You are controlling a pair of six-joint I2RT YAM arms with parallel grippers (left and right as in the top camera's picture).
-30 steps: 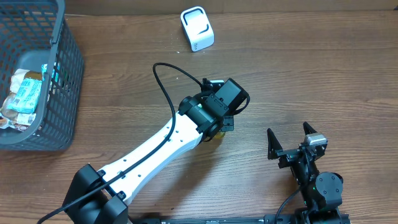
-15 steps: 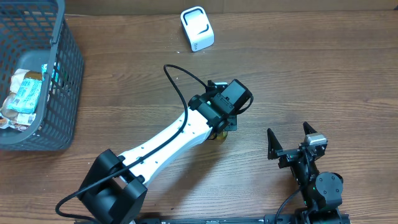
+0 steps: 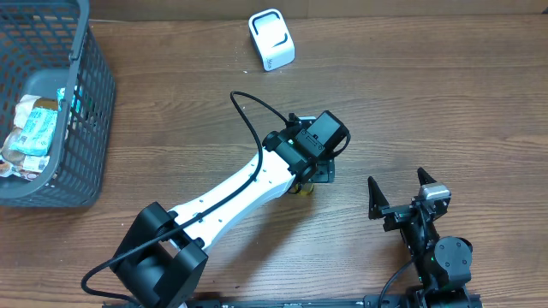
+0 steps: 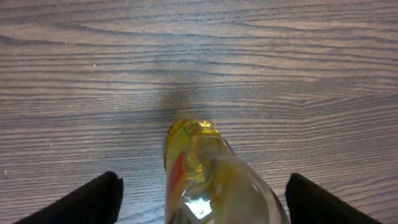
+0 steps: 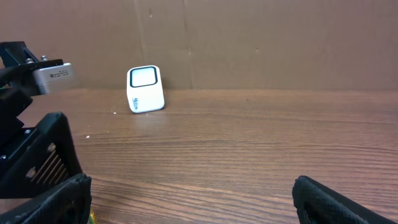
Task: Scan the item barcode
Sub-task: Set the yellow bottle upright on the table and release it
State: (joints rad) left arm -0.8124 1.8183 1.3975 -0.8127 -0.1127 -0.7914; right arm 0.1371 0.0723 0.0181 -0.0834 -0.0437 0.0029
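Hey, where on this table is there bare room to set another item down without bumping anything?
Widest bare wood: right of the scanner, beyond the right gripper. Another open patch lies between the basket and the left arm. Crowded: around the bottle inside the open left gripper, and the narrow gap from there to the right gripper.

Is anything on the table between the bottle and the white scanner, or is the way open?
Nothing visible stands between them. The bottle sits inside the open left gripper, and only bare table runs from there to the scanner.
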